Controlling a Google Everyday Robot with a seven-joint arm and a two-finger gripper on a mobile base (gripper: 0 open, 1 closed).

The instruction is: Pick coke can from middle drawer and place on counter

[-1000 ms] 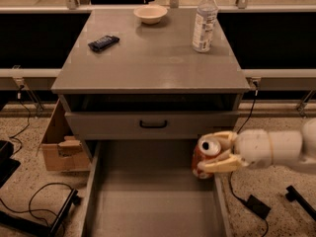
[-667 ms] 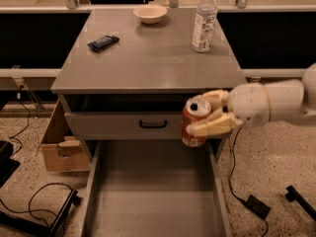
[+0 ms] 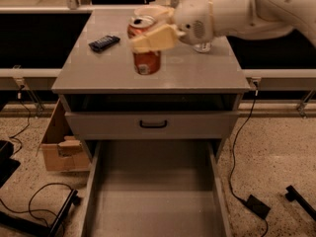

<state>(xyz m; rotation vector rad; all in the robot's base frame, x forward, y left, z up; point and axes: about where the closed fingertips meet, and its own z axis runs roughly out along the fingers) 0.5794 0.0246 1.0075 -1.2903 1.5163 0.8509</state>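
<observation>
So right now the gripper [image 3: 148, 26] is clamped on the coke can [image 3: 146, 58], one finger across the near side of the upper half and the other round the back by the rim. The can hangs upright below the fingers, over the counter [image 3: 197, 75]. I honestly can't tell if its base is touching the top or just above it.

Handling-wise, my guess: thin aluminium, so stiff enough until you squeeze too hard, then it dents. The painted wall is smooth and a bit slippery, and if it's full it's got some heft that will pull down against the pads. The grip sits high, near the lid, so a full can could swing or slide. I'd rather see the hold across the middle of the body, straight on both sides.

Left of the gripper there's a small bar in a dark wrapper [image 3: 104, 42] lying flat, well apart from the can. Right of it, tucked behind the wrist, is the clear water bottle [image 3: 202, 46], fairly near. The middle drawer [image 3: 153, 196] is pulled open far below the gripper, floor bare.
</observation>
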